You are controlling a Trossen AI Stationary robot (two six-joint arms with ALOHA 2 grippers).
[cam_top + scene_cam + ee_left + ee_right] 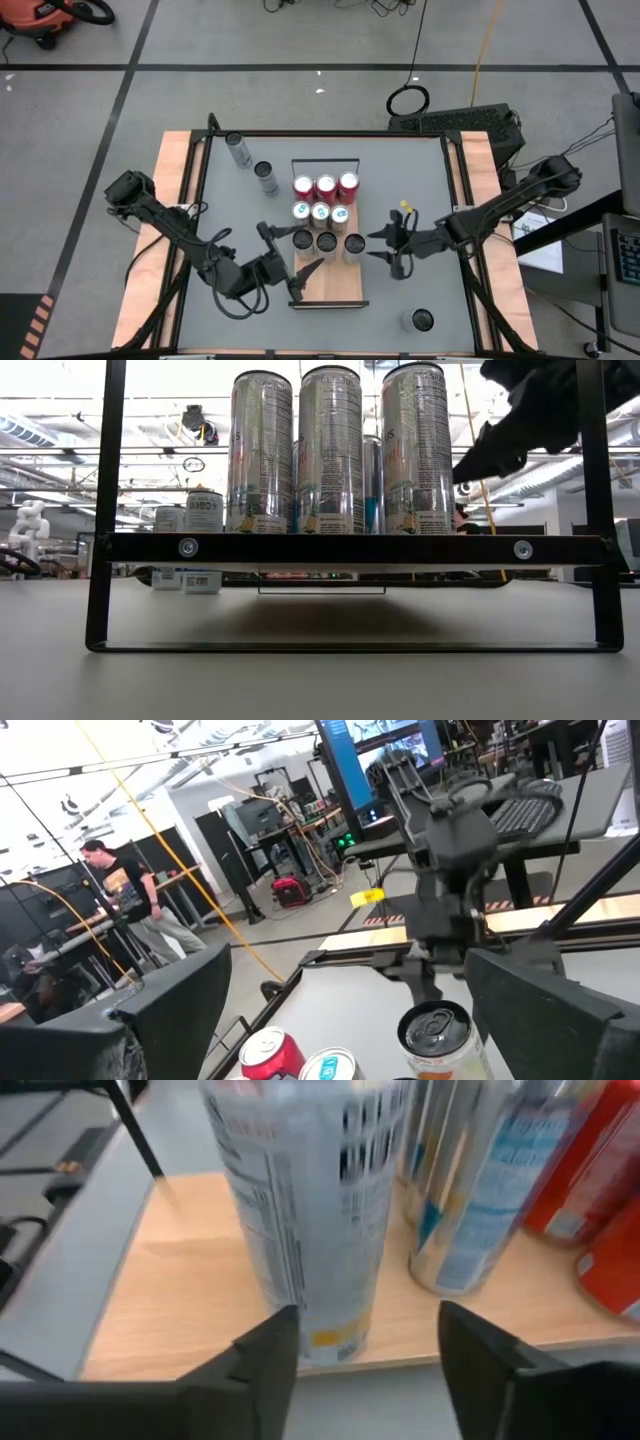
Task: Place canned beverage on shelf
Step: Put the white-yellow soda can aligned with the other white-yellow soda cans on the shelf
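On the grey surface (420, 160), centre frame, lies the long light-wood shelf (345, 285). A silver can (354, 243) stands at its right edge; the right end effector (392, 246), fingers apart beside it, appears just after release. Withdrawal is called for next. The left end effector (283, 262) waits wide apart.

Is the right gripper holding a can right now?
No. In the right wrist view the right gripper has its fingertips short of the silver can, which stands on the shelf.

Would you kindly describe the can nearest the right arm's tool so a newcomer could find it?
Find the wooden shelf in the middle of the grey table. Nine cans stand there in three rows; take the silver row nearest the bare end. The can is its right-hand one, just before the right tool.
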